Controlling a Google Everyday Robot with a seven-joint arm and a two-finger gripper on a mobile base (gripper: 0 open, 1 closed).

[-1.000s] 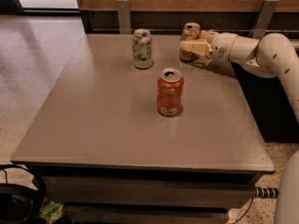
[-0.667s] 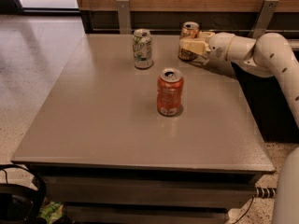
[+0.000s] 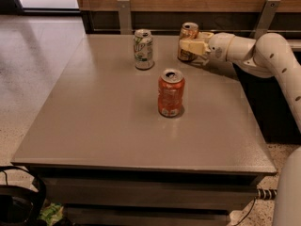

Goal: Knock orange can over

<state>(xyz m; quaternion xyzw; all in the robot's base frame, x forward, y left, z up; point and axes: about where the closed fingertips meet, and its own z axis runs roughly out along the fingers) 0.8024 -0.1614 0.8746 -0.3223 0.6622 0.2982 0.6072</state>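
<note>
The amber orange can (image 3: 187, 34) stands upright at the far right of the grey table (image 3: 108, 126), close to the back edge. My gripper (image 3: 189, 48) reaches in from the right on the white arm (image 3: 254, 51). Its cream fingers (image 3: 192, 46) lie against the lower front of the orange can and hide that part. The brighter red-orange can with a dented waist (image 3: 170, 92) stands upright in the middle of the table, nearer than the gripper. The white-and-green can (image 3: 143, 49) stands upright at the far middle, left of the gripper.
A wooden wall with two metal brackets (image 3: 124, 14) runs behind the table. The floor (image 3: 33, 65) lies to the left. Dark cables (image 3: 19, 206) and a green scrap lie by the table's near left corner. The arm's lower part (image 3: 289, 192) rises at the near right.
The gripper has shifted slightly left against the orange can. The orange can has shifted slightly left with it; the other two cans still stand where they were.
</note>
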